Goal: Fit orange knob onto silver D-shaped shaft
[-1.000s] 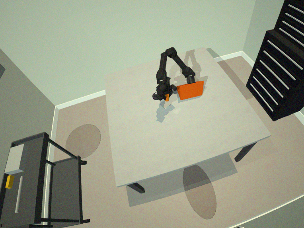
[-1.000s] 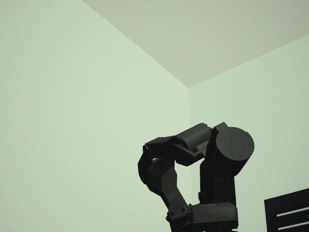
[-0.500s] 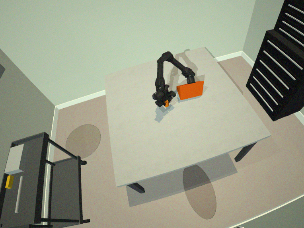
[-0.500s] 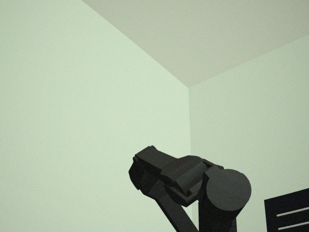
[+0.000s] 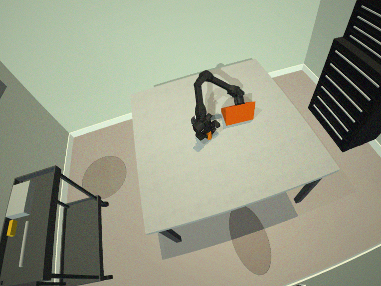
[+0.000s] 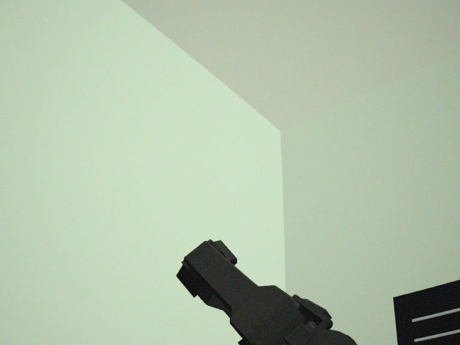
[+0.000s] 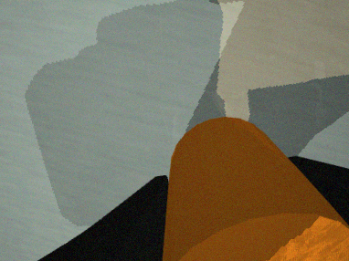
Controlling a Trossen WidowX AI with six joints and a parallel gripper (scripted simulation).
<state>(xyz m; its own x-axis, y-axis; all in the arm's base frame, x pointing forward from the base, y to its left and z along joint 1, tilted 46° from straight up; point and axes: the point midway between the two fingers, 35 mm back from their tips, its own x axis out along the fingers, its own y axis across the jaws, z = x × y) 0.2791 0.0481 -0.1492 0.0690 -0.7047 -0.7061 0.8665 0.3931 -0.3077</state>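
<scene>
The orange knob [image 5: 209, 136] [image 7: 228, 192] is held between the dark fingers of my gripper [image 5: 208, 133] [image 7: 227, 179], which is shut on it. In the wrist view the knob's rounded body fills the lower middle, with a black finger on each side. In the top view the knob sits at the lower right of the gripper, off to the side of the pedestal. The round pedestal [image 5: 193, 120] is mostly hidden behind the gripper, and only a dark edge and a small bright bit show. The knob's hole and the flat side of the shaft cannot be seen.
An orange block [image 5: 239, 113] stands on the pale table [image 5: 235, 168] by the arm's base, right of the gripper. A dark cart [image 5: 81, 241] is at the left and black drawer cabinets [image 5: 327, 108] at the right. The exterior view shows dark arm parts [image 6: 265, 310], walls and a corner of the drawer cabinets.
</scene>
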